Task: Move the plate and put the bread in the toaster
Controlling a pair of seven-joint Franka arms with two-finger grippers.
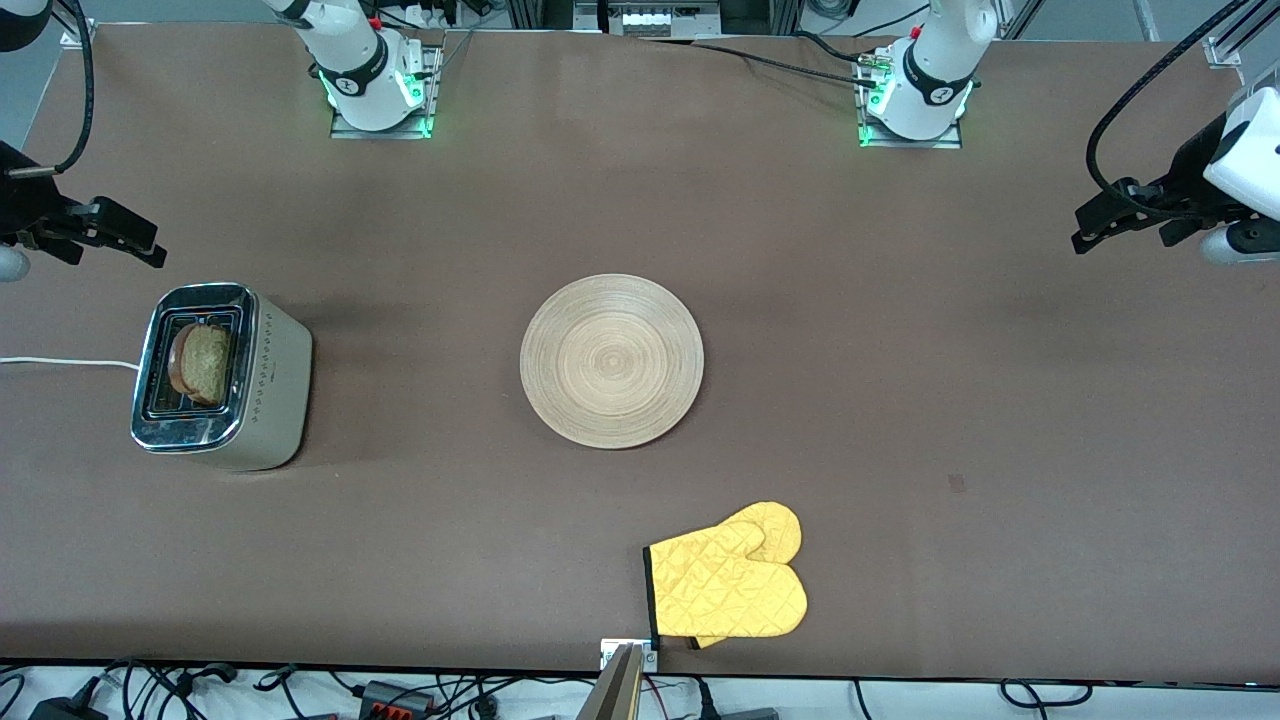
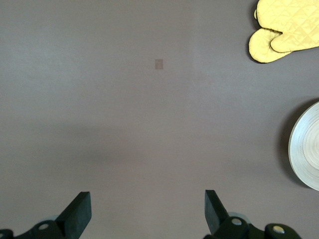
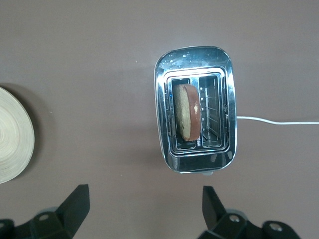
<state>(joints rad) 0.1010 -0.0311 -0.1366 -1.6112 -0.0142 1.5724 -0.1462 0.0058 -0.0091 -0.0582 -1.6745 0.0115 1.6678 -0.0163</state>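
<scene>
Clearly a robotics lab, not a kitchen: bare brown table [image 1: 900,400] with two bolted-down white arm bases [image 1: 375,85] lit green, aluminium framing and tangled cables [image 1: 420,695] along the edges.

left end effector [image 2: 144,211]: raised, fingers spread | right end effector [image 3: 142,209]: raised, fingers spread

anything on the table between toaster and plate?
Nothing: between the toaster and the plate there is only bare brown tabletop. The front view shows the whole stretch; the right wrist view agrees.
</scene>
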